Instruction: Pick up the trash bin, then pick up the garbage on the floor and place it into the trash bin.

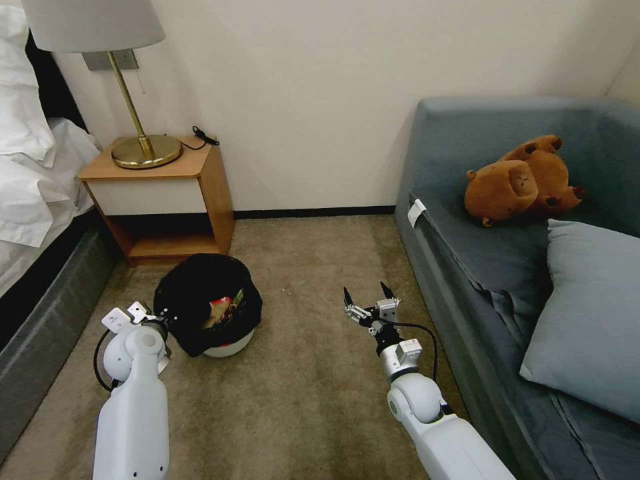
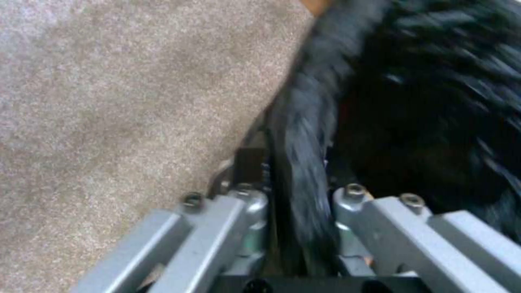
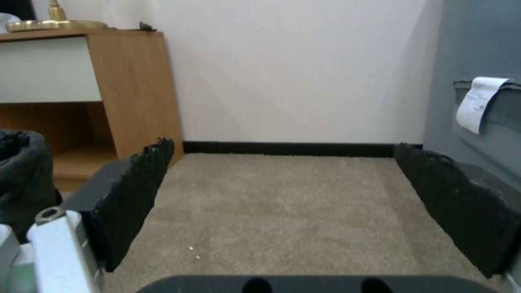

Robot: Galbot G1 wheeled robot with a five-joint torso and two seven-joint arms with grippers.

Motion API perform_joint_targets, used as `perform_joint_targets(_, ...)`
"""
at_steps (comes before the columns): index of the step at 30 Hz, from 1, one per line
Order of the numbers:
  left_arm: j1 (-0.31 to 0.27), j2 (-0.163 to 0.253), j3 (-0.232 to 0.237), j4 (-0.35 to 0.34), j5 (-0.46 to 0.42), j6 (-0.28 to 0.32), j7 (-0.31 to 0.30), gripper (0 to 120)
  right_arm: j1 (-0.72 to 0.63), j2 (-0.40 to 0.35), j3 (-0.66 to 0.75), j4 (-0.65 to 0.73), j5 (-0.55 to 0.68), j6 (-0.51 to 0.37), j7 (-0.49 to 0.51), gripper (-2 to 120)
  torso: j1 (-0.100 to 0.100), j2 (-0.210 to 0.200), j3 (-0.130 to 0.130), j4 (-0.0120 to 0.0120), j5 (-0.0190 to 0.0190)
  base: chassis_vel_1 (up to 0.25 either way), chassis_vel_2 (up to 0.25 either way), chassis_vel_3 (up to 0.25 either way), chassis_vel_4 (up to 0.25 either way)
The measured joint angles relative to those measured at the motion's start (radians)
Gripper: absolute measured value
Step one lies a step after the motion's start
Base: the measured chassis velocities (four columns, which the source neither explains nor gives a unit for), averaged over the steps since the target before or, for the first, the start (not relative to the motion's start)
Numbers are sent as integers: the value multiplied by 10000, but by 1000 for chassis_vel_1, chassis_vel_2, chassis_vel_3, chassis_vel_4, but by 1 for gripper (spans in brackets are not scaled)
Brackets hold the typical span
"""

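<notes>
L gripper [image 2: 298, 203] is starting to open on the bin [image 1: 208, 305] rim, bag-covered edge still between its jaws, on the bin's bed-side edge. The bin sits on the carpet [image 1: 313, 393] just in front of the nightstand [image 1: 163, 193], w/ garbage [image 1: 223, 310] already inside. R gripper [image 1: 369, 295] hangs wide open & empty, well apart on the bin's sofa side. You should keep the bin level as you let go; grip is on thin bag plastic, so it could slip. Go slow.

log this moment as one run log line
left gripper: jaws starting to open on trash bin rim | right gripper: open, above carpet | garbage: in bin
</notes>
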Motion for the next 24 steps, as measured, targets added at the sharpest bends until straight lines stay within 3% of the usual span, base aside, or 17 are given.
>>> perform_joint_targets(8, -11, -23, 12, 36, 35, -5, 3, 48, -37, -6, 8, -18, -8, 29, -52, 100, 0, 0, 0, 1, 0, 0, 0, 0, 0)
perform_joint_targets(10, -3, -41, 23, 20, 61, -5, 5, 61, -39, -14, 18, -25, -9, 48, -68, 100, 0, 0, 0, 0, 0, 0, 0, 0, 0)
perform_joint_targets(19, 158, -52, 17, -199, 81, 18, 10, 91, -57, -14, 30, -24, -10, 53, -86, 100, 0, 0, 0, 0, 0, 0, 0, 0, 0)
perform_joint_targets(24, 361, -55, 30, -554, 83, 50, 11, 100, -66, 5, 30, -17, -40, 61, -91, 100, 0, 0, 0, 1, 0, 0, 0, 0, 0)
